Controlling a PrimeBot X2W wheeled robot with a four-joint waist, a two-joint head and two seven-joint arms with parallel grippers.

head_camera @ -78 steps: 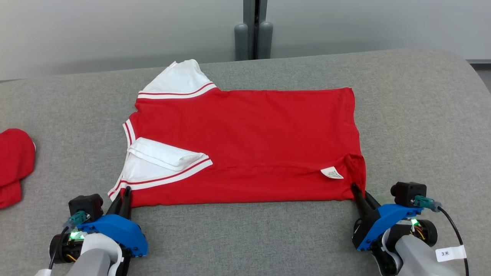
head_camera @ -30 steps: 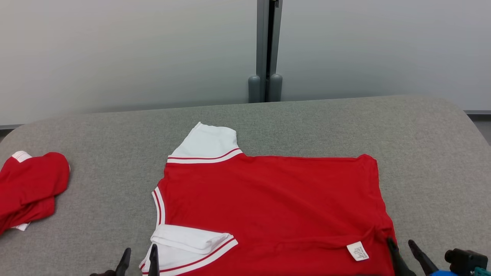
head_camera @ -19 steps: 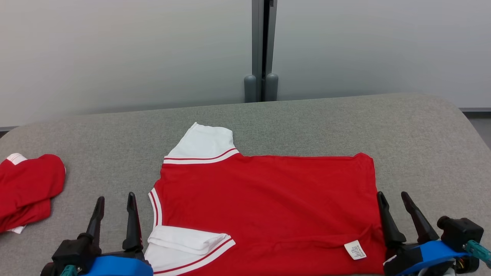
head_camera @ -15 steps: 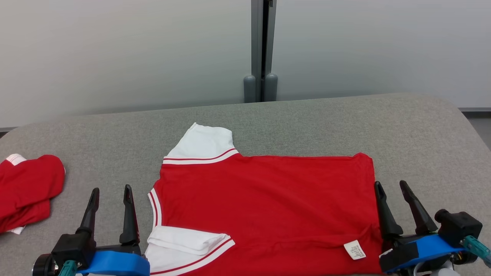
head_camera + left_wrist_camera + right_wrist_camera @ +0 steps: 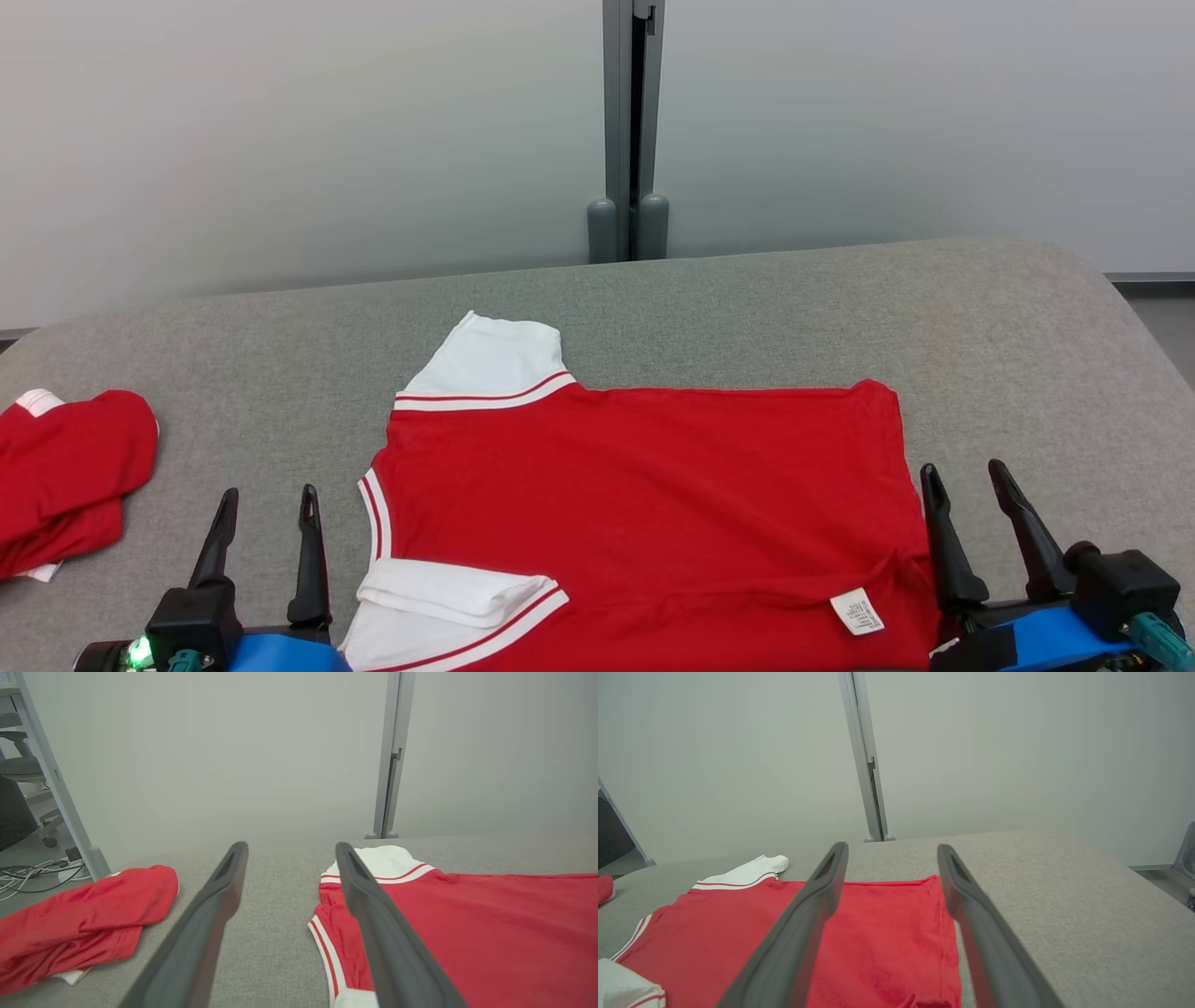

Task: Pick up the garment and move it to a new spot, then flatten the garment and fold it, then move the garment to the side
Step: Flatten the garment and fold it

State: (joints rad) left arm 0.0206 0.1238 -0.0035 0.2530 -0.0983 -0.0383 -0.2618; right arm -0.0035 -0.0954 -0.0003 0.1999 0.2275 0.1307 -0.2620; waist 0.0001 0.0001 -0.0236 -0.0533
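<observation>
Your left claw (image 5: 269,493) and right claw (image 5: 962,468) have let go and gape empty either side of the red garment (image 5: 635,485), lying half-folded on the worktop (image 5: 1008,355), so 1 fold looks done.

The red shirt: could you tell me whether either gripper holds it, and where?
Nothing holds the red shirt: the left gripper and the right gripper both have open, empty jaws.

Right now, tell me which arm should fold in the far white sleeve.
Probably the left. The left gripper stands open beside the sleeve end of the red shirt, nearer the far white sleeve. The right gripper, also open, sits at the shirt's opposite end.
</observation>
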